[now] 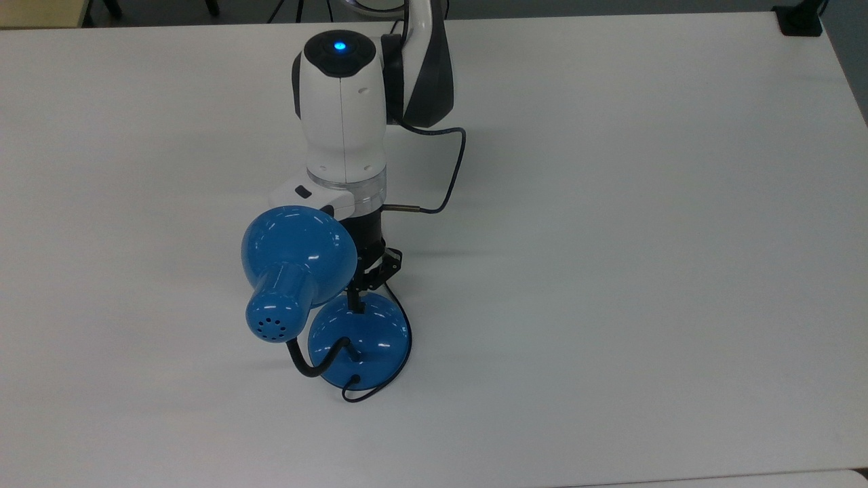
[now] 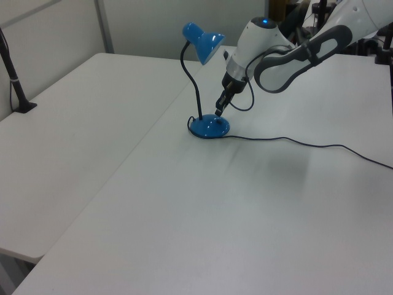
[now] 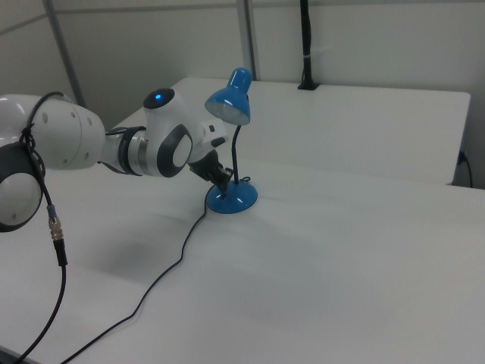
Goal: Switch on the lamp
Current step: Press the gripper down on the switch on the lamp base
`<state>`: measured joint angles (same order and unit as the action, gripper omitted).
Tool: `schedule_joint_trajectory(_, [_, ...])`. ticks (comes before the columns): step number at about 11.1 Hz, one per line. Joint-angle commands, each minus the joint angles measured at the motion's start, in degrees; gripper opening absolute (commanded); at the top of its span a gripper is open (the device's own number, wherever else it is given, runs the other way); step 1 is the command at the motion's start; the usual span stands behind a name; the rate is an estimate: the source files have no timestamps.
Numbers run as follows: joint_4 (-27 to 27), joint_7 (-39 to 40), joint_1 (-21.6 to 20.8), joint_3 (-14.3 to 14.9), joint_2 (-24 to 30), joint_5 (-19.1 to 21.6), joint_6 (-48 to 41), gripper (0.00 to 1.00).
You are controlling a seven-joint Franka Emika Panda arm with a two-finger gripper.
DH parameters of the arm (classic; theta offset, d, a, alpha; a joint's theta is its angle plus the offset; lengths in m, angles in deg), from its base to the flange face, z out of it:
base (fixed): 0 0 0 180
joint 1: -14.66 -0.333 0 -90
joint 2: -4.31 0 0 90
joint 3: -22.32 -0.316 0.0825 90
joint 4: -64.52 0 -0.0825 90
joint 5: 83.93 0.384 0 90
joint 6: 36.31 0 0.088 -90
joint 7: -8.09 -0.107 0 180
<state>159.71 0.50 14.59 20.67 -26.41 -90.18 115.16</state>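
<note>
One lamp (image 1: 298, 271) is standing near the middle of the white table (image 1: 610, 271), its round base (image 1: 369, 339) sitting just beside the top view's lower side of the arm. The gripper (image 1: 354, 301) is pointing down at the far edge of that base, its tip sitting right at the small black switch (contact itself is too close to call). Its fingers are looking pressed together into a single narrow tip, grasping nothing. To do this well, I judge the tip should be pressing straight down on the switch, gently, since a sideways push is likely sliding the light base along the table. The cord (image 2: 307, 144) is trailing off across the table.
</note>
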Motion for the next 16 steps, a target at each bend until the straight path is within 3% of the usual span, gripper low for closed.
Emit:
schedule_joint_trajectory(1, [0.0, -1.5, 0.2, 0.2, -1.2, -1.3, 2.9, 0.0])
schedule_joint_trajectory(8, [0.0, -1.5, 0.6, 0.2, -2.8, -2.1, 5.0, 0.0])
schedule_joint_trajectory(16, [1.8, -1.3, 0.3, 0.1, 0.7, -2.0, 1.0, 0.0])
